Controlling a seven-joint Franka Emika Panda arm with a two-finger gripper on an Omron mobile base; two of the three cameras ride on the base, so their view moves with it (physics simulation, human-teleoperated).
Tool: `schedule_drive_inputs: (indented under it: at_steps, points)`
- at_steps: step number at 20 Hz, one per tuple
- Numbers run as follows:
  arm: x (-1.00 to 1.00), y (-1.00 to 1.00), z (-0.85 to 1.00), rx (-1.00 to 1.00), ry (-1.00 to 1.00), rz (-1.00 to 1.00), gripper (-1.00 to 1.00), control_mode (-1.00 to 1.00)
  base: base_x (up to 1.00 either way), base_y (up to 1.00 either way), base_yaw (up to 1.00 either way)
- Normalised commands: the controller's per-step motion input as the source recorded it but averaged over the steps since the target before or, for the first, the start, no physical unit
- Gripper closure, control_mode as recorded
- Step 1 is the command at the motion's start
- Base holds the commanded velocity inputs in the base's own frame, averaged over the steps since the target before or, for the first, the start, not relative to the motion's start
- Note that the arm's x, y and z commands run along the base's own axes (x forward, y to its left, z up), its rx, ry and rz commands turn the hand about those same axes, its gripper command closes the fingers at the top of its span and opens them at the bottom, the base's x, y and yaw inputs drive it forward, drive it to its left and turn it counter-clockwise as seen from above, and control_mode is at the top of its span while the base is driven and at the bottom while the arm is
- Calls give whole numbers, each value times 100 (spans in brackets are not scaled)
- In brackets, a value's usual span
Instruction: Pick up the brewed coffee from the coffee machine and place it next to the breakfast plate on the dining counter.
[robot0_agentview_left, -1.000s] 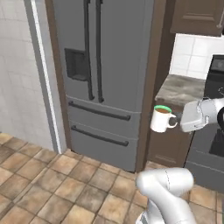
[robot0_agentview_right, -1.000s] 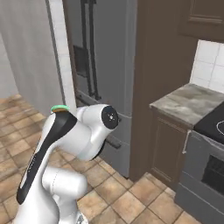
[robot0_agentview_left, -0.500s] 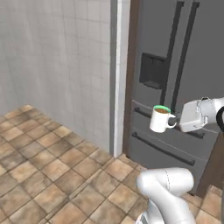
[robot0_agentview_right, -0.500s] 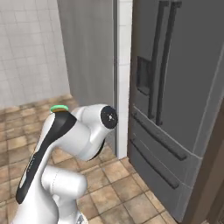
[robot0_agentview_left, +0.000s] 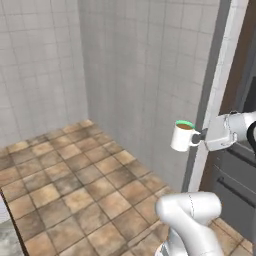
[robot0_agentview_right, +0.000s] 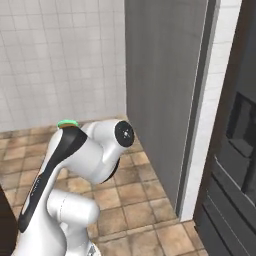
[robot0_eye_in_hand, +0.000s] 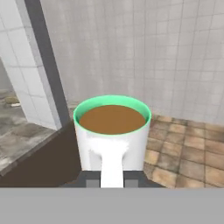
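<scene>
Left base view: the brewed coffee (robot0_agentview_left: 183, 136) is seen held upright in the air by the hand (robot0_agentview_left: 199, 138), well above the tiled floor (robot0_agentview_left: 75, 185) and in front of the white tiled wall (robot0_agentview_left: 125, 65).
Hand: closed narrow on the mug's handle; the handle side is turned toward the arm (robot0_agentview_left: 227, 131).
Hand view: the green rim and brown liquid are shown from above, with the white handle (robot0_eye_in_hand: 112, 165) set between the two dark fingertips (robot0_eye_in_hand: 92, 180).
Right base view: the arm's white shoulder and elbow (robot0_agentview_right: 95, 150) are shown against a grey panel (robot0_agentview_right: 160, 85); a dark refrigerator (robot0_agentview_right: 232, 150) is seen at the right edge.
Level: the liquid lies flat and the mug is untilted.
</scene>
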Motion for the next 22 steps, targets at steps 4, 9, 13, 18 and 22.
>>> schedule_drive_inputs:
  at_steps: [4, 9, 13, 18, 22]
  points:
    - [0, 0, 0, 0, 0, 0, 100, 100, 100, 44, 48]
    - [0, 0, 0, 0, 0, 0, 100, 100, 100, 14, 53]
    - [0, 0, 0, 0, 0, 0, 100, 100, 100, 0, 57]
    - [0, 0, 0, 0, 0, 0, 100, 100, 100, 0, 63]
    - [0, 0, 0, 0, 0, 0, 100, 100, 91, -11, 71]
